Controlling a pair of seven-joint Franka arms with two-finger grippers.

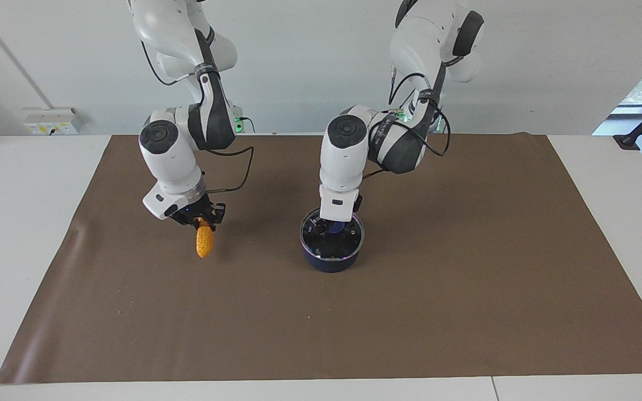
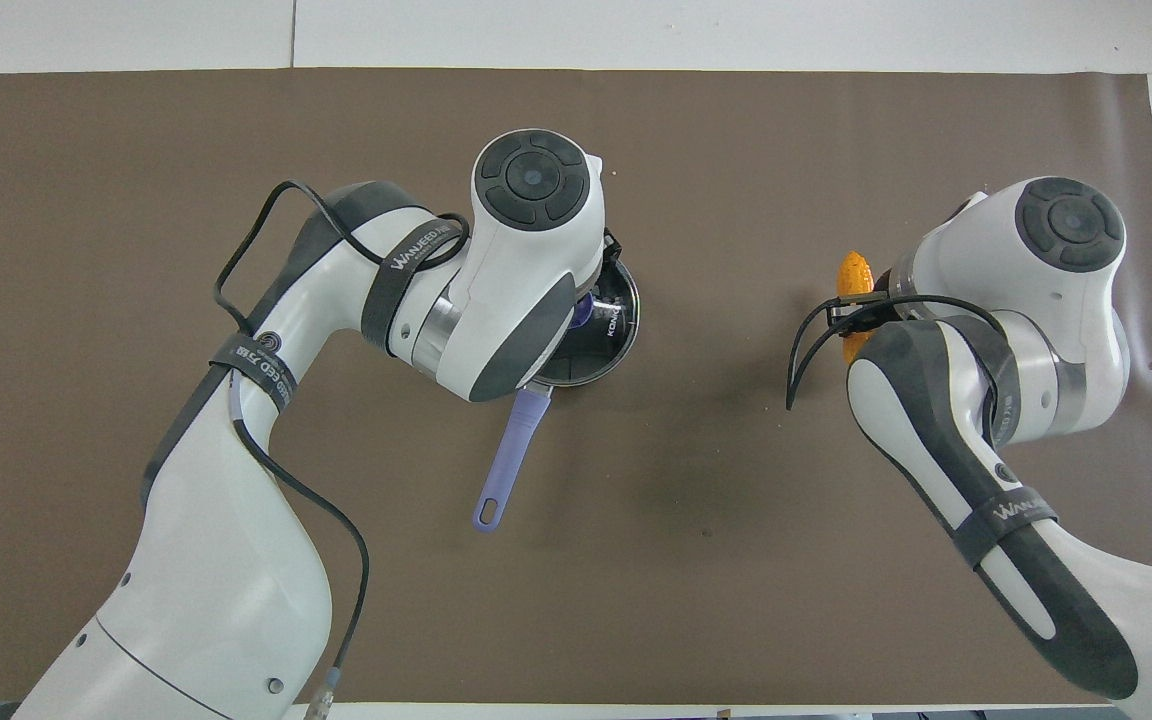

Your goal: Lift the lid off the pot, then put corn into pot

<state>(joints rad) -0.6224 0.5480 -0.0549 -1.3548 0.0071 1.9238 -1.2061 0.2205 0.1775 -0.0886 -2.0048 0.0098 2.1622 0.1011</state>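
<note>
I'm seeing a brown mat [image 1: 410, 312] lying flat, covering most of the white surface [image 1: 20, 223]; a socket box [image 1: 52, 121] is sitting by the wall.
</note>
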